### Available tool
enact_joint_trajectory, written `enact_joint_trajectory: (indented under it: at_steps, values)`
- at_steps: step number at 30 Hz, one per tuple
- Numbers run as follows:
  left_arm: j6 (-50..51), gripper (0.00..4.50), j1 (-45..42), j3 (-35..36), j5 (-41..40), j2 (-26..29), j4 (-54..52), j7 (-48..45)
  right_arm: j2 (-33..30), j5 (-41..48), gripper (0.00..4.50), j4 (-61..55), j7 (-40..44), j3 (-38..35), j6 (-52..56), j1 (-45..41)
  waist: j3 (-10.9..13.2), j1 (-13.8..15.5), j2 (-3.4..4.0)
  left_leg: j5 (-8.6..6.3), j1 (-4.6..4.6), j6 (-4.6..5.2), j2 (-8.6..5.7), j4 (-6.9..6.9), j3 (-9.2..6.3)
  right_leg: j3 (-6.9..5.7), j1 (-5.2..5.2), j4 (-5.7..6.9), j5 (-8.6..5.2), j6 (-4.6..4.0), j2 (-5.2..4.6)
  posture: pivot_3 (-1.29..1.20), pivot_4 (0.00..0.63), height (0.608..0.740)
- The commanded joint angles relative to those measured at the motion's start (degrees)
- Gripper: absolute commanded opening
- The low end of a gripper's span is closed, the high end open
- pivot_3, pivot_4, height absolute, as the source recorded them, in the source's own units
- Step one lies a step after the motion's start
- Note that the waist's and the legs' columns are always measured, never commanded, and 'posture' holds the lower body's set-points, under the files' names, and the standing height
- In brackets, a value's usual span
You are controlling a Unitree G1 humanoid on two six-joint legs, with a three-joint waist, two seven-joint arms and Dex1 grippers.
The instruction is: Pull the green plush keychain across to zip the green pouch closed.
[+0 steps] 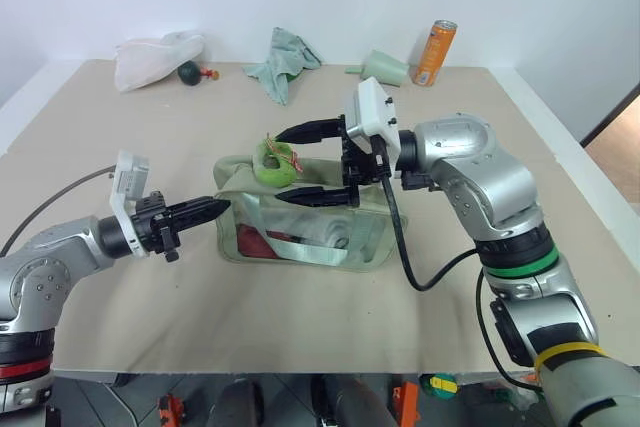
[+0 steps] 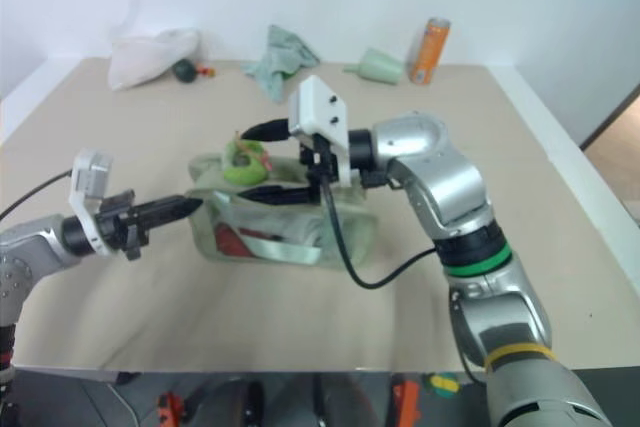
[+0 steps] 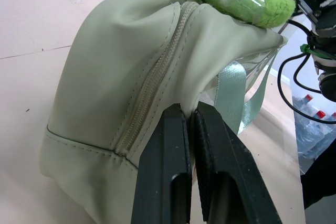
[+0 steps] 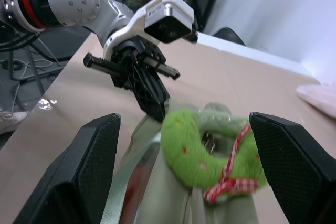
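Right wrist view: green plush keychain [image 4: 202,153] sat between the spread fingers of the right pincer [image 1: 310,162]. Soft, light; best pinched mid-body. Left pincer [image 1: 212,208] clenched on the limp green pouch [image 1: 365,242] end.

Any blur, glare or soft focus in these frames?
Right eye view: softer than the left eye view, the orange can smeared. Right wrist view: its own black fingers are out of focus, and the lime-green fuzzy keychain is soft too. Left wrist view: the pale sage-green soft pouch is sharp, its zipper teeth readable; no glare.
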Motion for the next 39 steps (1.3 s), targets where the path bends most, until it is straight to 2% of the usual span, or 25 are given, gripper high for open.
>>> enact_joint_trajectory:
  at_steps: [1,4,5,7,16,17,27,32,37,39]
  values:
    - [-0.1,0.00,0.6,0.3,-0.2,0.0,-1.7,0.6,2.0,-3.5,4.05,3.9,1.0,1.5,-4.1,-1.9,0.0,0.0,-0.01,0.00,0.00,0.00,0.00,0.00,-0.02,-0.01,0.01,0.00,0.00,-0.01,0.00,0.00,0.150,0.740]
    - [-0.2,0.00,0.4,0.3,0.0,0.1,-1.3,0.8,2.7,-5.3,4.05,5.5,1.6,2.3,-5.4,-1.8,0.0,0.0,-0.01,0.00,-0.01,0.00,-0.02,0.01,0.00,-0.01,0.01,0.00,0.01,-0.01,-0.02,0.00,0.150,0.740]
    - [-0.2,0.00,0.4,0.4,0.0,0.1,-1.3,0.8,2.9,-5.6,3.82,5.8,1.9,2.4,-5.6,-1.7,0.0,0.0,-0.01,0.00,0.00,0.00,-0.02,0.01,0.02,0.01,0.00,0.00,0.01,-0.02,-0.03,0.00,0.150,0.740]
    - [-0.2,0.00,0.4,0.6,-0.1,0.2,-1.3,0.9,3.1,-6.2,3.31,6.4,2.2,2.4,-6.0,-1.5,0.0,0.0,-0.01,0.00,0.00,0.00,-0.02,0.01,0.01,0.00,0.01,0.00,0.00,-0.03,-0.03,0.00,0.150,0.740]
    - [-0.1,0.00,0.9,1.0,-0.7,0.3,-1.5,1.3,3.2,-6.8,0.20,7.7,3.0,1.0,-6.1,-1.2,0.0,0.0,-0.01,0.01,0.04,0.00,0.02,0.00,0.00,-0.01,0.01,0.02,0.02,-0.05,0.01,0.00,0.150,0.740]
    - [-0.1,0.00,0.9,1.0,-0.8,0.3,-1.6,1.3,3.2,-6.9,0.01,7.8,2.9,0.9,-6.2,-1.3,0.0,0.0,-0.01,0.01,0.04,0.00,0.02,0.00,0.00,-0.01,0.01,0.02,0.02,-0.05,0.01,0.00,0.150,0.740]
    - [0.1,0.00,0.6,0.5,-0.9,0.3,-1.1,1.2,3.4,-6.8,0.01,8.4,1.7,0.0,-5.8,-1.3,0.0,0.0,-0.01,0.01,0.04,0.00,0.02,0.00,0.01,-0.01,0.01,0.02,0.01,-0.06,0.01,0.00,0.150,0.740]
    - [-0.1,0.00,0.5,0.4,-0.8,0.2,-0.9,1.3,4.1,-2.6,0.01,6.3,2.5,-2.1,-2.6,-1.1,0.0,-0.1,0.00,0.01,0.04,0.00,0.02,-0.01,0.00,-0.01,0.01,0.02,0.01,-0.06,0.01,0.00,0.150,0.740]
    - [-0.1,0.00,0.6,0.4,-0.8,0.1,-0.8,1.5,4.6,-3.7,1.65,7.1,0.3,-2.7,-3.4,-1.4,0.0,0.0,0.00,0.00,0.03,0.00,0.01,-0.01,-0.01,-0.01,0.01,0.02,0.01,-0.06,0.00,0.00,0.150,0.740]
    - [-0.1,0.00,0.4,0.3,-0.8,0.0,-0.7,1.6,4.5,-4.1,1.65,7.5,0.7,-2.4,-3.7,-1.2,0.0,-0.1,0.00,0.01,0.03,0.00,0.00,-0.01,0.02,0.00,0.01,0.02,0.01,-0.06,-0.01,0.00,0.150,0.740]
